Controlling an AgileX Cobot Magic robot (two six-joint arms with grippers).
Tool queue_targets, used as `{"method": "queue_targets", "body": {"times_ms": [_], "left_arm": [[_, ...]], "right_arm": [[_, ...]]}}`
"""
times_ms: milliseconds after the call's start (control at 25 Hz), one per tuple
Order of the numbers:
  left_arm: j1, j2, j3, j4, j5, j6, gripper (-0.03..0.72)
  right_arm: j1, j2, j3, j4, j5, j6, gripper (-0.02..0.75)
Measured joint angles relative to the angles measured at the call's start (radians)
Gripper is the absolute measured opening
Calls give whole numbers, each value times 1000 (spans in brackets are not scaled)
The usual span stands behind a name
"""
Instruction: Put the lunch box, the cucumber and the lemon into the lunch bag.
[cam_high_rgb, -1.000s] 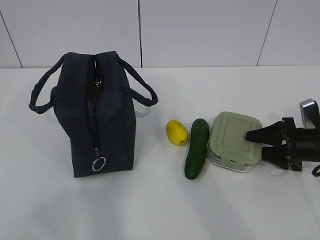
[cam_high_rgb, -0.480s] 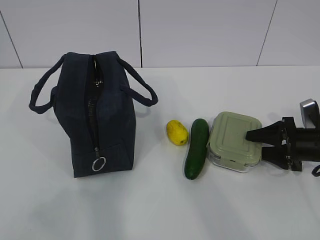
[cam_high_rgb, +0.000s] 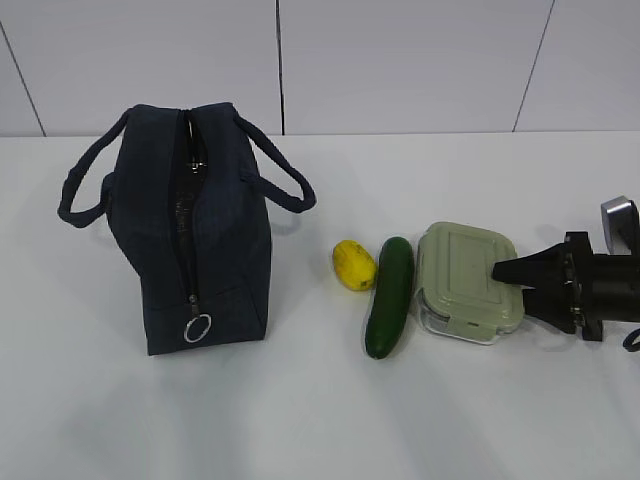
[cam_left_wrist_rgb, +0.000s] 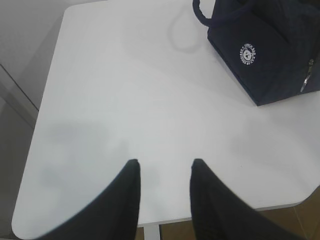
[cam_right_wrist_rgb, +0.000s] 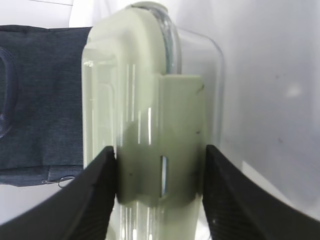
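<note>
While my left claw (cam_left_wrist_rgb: 162, 172) hangs half open and empty, my right claw (cam_right_wrist_rgb: 160, 172) pinches the lunch box (cam_high_rgb: 467, 281).

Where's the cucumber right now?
In the exterior view the cucumber lies right of centre on the table, between the lemon and the lunch box.

Bare lab-like test bench: plain white table (cam_high_rgb: 300, 420), pale panelled wall (cam_high_rgb: 400, 60).
</note>
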Motion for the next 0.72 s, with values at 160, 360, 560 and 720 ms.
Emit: {"method": "queue_targets", "body": {"times_ms": [160,360,560,720], "left_arm": [[0,0,0,0,0,0,245],[0,0,0,0,0,0,245],[0,0,0,0,0,0,245],[0,0,0,0,0,0,245]], "right_arm": [[0,0,0,0,0,2,398],[0,0,0,0,0,2,398],[0,0,0,0,0,4,398],[0,0,0,0,0,5,398]]}}
